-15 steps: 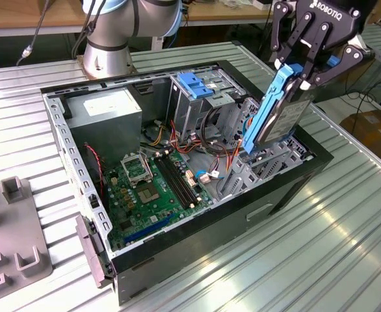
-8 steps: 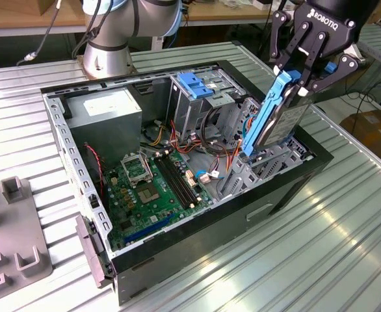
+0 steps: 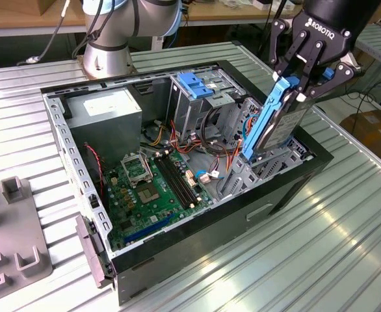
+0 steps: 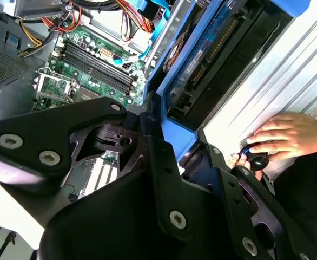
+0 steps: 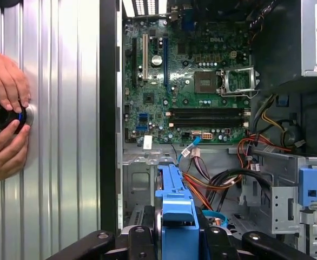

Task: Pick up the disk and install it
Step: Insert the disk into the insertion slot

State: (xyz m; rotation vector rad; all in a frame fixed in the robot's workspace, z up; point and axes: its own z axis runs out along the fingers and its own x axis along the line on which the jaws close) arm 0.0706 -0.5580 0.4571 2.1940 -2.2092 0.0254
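My end effector [image 3: 299, 83] is closed on the flat grey metal hard drive with bright-blue plastic side rails [image 3: 276, 127], clamped across the disk's upper end. The disk hangs below the end effector and is far from level. Its long axis runs steeply down from the grip into the open black computer case [image 3: 203, 244], which lies on its side on the ribbed metal counter [image 3: 346, 247]. The upper end leans toward the case's outer wall. The lower end is inside the case, at the grey metal bay frame [image 3: 239, 179] in the case corner beside the blue-topped metal drive cage [image 3: 196, 88]. In the first wrist view the disk [image 5: 177, 216] points along the case toward the green motherboard [image 5: 191, 86] on the case floor. I cannot tell for sure whether the lower end touches the bay frame or sits just above it. I judge it very near, with the bay directly under that end.
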